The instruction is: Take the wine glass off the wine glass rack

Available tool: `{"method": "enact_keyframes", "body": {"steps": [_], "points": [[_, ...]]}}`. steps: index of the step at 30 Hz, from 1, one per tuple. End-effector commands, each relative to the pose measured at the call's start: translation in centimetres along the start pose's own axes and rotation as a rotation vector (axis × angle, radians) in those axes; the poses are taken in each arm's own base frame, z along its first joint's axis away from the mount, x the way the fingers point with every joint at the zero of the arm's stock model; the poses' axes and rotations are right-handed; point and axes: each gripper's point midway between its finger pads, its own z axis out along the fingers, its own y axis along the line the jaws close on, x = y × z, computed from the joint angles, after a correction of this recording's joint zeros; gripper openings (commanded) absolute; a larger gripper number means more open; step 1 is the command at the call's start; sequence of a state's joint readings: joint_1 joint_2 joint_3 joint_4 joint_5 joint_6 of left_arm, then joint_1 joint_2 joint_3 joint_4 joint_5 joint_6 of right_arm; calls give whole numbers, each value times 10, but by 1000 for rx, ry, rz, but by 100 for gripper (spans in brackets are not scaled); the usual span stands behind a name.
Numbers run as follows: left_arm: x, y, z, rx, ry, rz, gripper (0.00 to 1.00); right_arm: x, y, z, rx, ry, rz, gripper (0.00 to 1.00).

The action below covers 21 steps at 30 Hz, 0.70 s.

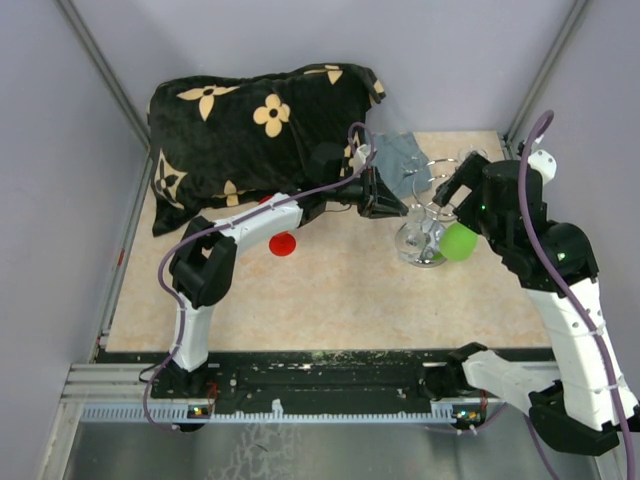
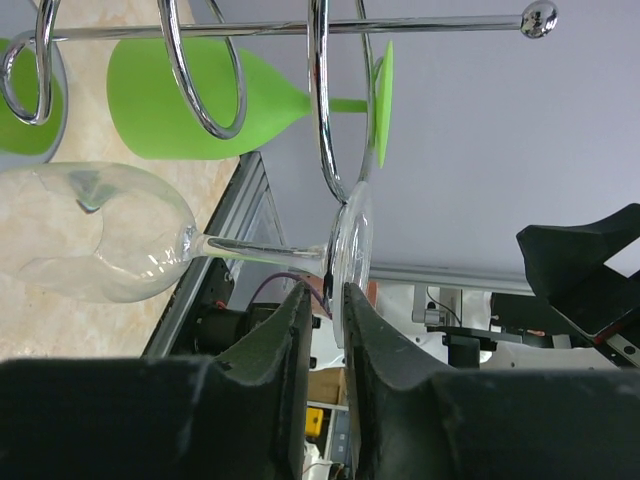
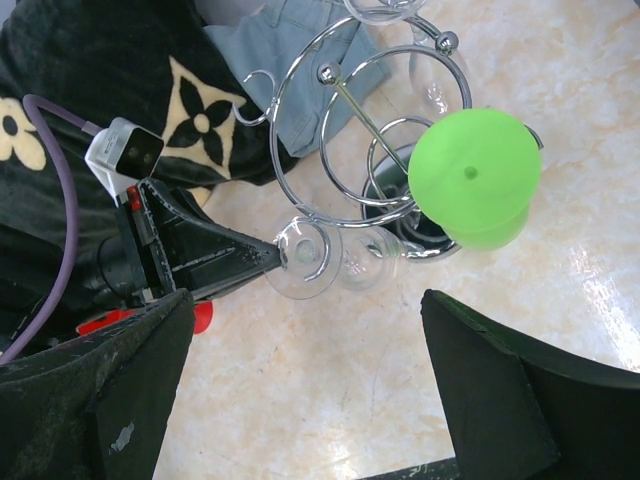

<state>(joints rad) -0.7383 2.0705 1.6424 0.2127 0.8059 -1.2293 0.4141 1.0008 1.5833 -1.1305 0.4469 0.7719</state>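
The shiny wire wine glass rack [image 1: 437, 200] [image 3: 340, 130] stands at the right of the table. A clear wine glass [image 2: 100, 235] [image 3: 305, 260] hangs upside down from one of its loop arms, beside a green glass [image 1: 458, 242] [image 2: 190, 100] [image 3: 475, 180]. My left gripper [image 1: 400, 212] [image 2: 325, 292] has its jaws narrowed around the edge of the clear glass's foot [image 2: 352, 260]. The foot lies against one finger, and a slim gap shows at the other. My right gripper [image 3: 308, 297] hovers wide open above the rack and holds nothing.
A black flowered pillow [image 1: 260, 120] lies at the back left, and a blue cloth [image 1: 400, 160] sits behind the rack. A small red object [image 1: 283, 243] rests under the left arm. Another clear glass [image 3: 435, 80] hangs on the rack's far side.
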Motion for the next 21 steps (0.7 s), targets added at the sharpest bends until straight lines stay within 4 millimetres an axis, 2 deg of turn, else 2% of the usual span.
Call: {"method": "enact_keyframes", "body": {"steps": [1, 6, 11, 13, 14, 17, 21], "points": [[0, -8, 1, 1, -10, 28, 22, -10, 5, -6, -36, -39, 39, 95], [1, -9, 0, -4, -13, 29, 17, -7, 4, -6, -39, -34, 39, 95], [1, -12, -2, -6, -18, 35, 17, -5, 3, -5, -42, -31, 41, 95], [0, -15, -2, -5, -21, 38, 22, -4, 4, -4, -44, -28, 39, 95], [0, -15, -2, -6, -22, 41, 29, -4, 4, -4, -46, -28, 39, 95], [0, -17, -3, -5, -22, 48, 40, -3, 5, -2, -47, -24, 37, 95], [-1, -18, -5, -7, -28, 52, 42, -3, 6, -2, -49, -24, 37, 95]]}}
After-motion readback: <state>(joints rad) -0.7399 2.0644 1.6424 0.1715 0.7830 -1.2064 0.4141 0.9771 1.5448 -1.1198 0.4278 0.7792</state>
